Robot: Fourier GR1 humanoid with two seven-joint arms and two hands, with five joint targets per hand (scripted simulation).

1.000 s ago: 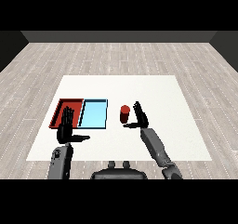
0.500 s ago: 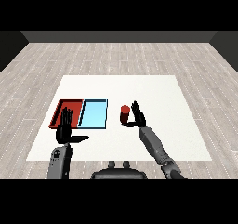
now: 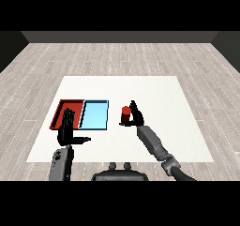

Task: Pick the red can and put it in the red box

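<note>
Grey wooden floorboards run off toward a dark back wall, and a white table (image 3: 140, 86) fills the middle of the frame. On its left part two trays lie side by side and touching: the red tray (image 3: 60, 113) further left, the light blue tray (image 3: 95, 116) next to it toward the centre.

Just right of the blue tray, near the centre of the frame, stands the red can (image 3: 125, 115), upright on the table. The right hand (image 3: 136, 116) is right against its right side, reaching in from the lower right. Its fingers look raised along the can with some part of the hand wrapping toward its base; I cannot tell from here whether they have closed on it or only touch it. The can does not look lifted.

The left hand (image 3: 68, 130) sits at the lower left, palm up to the room, fingers straight and close together with the thumb sticking out to the right. It holds nothing and overlaps the near edge of the red tray.

To my eye the step in hand is the grasp itself: the reach looks done, the lift has not begun. Next the fingers need to close round the can, then it must rise and travel left, over the blue tray, before coming down inside the red one. The left hand stands close to that landing spot and may need to give room.
</note>
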